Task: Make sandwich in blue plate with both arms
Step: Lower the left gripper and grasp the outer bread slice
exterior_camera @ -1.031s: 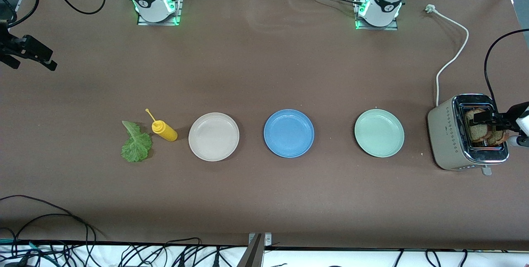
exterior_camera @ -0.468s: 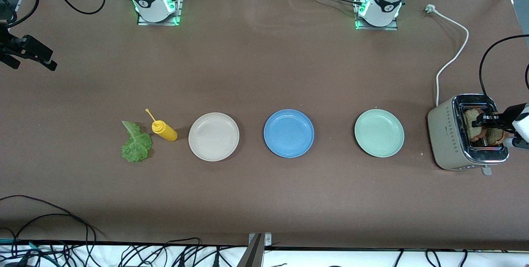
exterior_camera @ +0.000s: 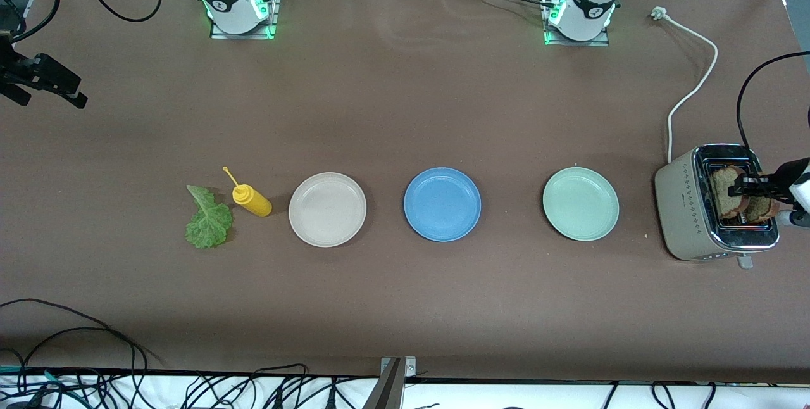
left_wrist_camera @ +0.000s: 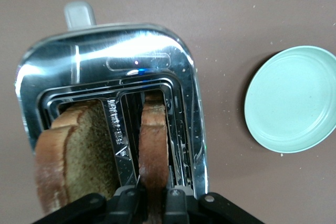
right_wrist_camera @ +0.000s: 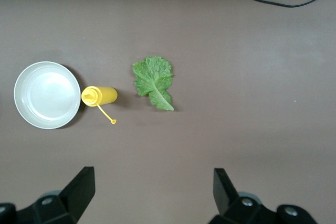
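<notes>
Left wrist view looks straight down on the toaster [left_wrist_camera: 113, 72], a rounded box with a mirror-bright chrome top and two slots. The left gripper [left_wrist_camera: 152, 203] has its black fingers [left_wrist_camera: 127, 203] pinched together on the top edge of a bread slice [left_wrist_camera: 154, 145], brown and grainy with a darker crust, standing upright in the slot nearer the mint-green plate [left_wrist_camera: 291, 100]. A second slice [left_wrist_camera: 76, 150] stands in the other slot.

From the front, the round, matte blue plate [exterior_camera: 442, 204] with its raised rim lies bare mid-table, between the mint-green plate and a beige-white plate [exterior_camera: 327, 209]. Toward the right arm's end lie a yellow squeeze bottle [exterior_camera: 251, 199] on its side and a ruffled lettuce leaf [exterior_camera: 207, 219]. The right gripper [right_wrist_camera: 152, 190] waits above them, its fingers spread wide.
</notes>
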Controlling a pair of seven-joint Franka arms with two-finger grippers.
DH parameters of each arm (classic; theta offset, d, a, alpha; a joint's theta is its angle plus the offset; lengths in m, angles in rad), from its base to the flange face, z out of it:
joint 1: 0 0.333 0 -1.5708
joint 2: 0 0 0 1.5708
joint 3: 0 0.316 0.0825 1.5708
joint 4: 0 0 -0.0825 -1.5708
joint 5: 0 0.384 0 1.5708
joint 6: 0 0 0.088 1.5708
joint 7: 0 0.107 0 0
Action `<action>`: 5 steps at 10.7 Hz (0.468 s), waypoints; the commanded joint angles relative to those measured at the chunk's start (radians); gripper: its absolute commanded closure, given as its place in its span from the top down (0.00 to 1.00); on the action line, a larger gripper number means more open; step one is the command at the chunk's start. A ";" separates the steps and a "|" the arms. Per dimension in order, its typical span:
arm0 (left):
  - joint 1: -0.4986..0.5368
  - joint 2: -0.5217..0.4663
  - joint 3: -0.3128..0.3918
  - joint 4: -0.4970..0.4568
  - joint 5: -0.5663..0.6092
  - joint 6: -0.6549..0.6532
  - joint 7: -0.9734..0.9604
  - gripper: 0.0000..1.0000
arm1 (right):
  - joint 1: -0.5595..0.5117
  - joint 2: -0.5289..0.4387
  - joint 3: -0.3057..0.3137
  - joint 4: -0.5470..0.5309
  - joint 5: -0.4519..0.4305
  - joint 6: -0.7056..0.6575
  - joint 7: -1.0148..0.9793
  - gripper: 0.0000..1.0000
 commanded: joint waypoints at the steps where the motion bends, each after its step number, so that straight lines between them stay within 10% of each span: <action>1: 0.002 -0.082 -0.027 0.030 0.057 -0.063 0.016 0.00 | -0.003 0.000 0.002 0.016 -0.012 -0.020 -0.005 1.00; 5: 0.001 -0.122 -0.119 0.165 0.150 -0.225 0.016 0.00 | -0.003 0.000 0.001 0.016 -0.012 -0.020 -0.005 1.00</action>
